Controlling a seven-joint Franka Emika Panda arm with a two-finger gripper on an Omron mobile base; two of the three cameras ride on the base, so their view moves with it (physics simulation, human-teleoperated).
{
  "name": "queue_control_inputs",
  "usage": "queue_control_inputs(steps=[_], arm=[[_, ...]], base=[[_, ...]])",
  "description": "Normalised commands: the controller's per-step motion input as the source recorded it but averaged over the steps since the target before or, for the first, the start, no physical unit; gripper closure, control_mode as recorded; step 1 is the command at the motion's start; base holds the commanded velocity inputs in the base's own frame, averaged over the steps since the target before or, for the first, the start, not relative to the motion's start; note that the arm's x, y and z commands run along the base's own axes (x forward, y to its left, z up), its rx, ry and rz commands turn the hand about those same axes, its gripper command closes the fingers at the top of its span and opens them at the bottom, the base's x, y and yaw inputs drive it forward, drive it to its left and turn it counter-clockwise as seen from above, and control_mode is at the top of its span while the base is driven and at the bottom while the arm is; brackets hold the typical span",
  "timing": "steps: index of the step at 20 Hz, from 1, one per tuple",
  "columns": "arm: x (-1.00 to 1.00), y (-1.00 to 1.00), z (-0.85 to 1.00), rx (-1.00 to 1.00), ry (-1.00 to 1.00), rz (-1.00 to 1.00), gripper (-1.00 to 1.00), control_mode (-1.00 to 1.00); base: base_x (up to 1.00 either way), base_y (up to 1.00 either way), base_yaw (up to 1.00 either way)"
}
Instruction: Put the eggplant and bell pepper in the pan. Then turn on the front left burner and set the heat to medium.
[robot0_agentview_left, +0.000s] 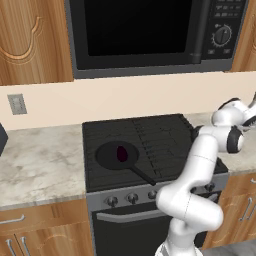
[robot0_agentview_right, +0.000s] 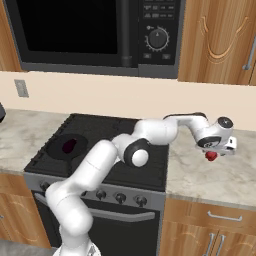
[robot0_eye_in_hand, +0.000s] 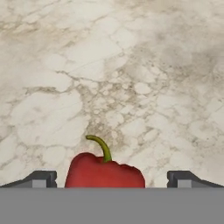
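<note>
Over at the right of the right base view, arm stretched out across the marble counter (robot0_agentview_right: 225, 175), gripper (robot0_agentview_right: 216, 152) low above the stone with the bell pepper (robot0_agentview_right: 212, 156) showing red just beneath the hand. Down the hand view: bell pepper (robot0_eye_in_hand: 105, 171) sitting bottom centre, green stem curling up, the two dark fingertips (robot0_eye_in_hand: 40, 179) wide apart either side of it, clear gaps between each tip and the red skin. Jaws released, then, straddling the pepper without touching it, as far as the hand view lets on.

Back on the stove, left of centre in the left base view: pan (robot0_agentview_left: 107, 155) on the front left burner (robot0_agentview_left: 95, 167), handle running toward the lower right of the frame. Eggplant (robot0_agentview_left: 122, 153) lying inside the pan, dark purple against the black. Same story from the right base view, pan (robot0_agentview_right: 60, 141) at the left with the eggplant (robot0_agentview_right: 69, 145) in it, well apart from the pepper. Row of knobs (robot0_agentview_left: 132, 198) along the stove front, microwave (robot0_agentview_left: 150, 30) above.
</note>
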Motion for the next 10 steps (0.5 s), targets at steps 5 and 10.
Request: queue_control_inputs(steps=[5, 10], arm=[[-0.02, 0.0, -0.21, 0.03, 0.0, 0.0, -1.0, -1.0], [-0.01, 0.1, -0.49, 0.12, 0.0, 0.0, -1.0, -1.0]], base=[[0.0, 0.0, 0.0], [0.0, 0.0, 0.0]])
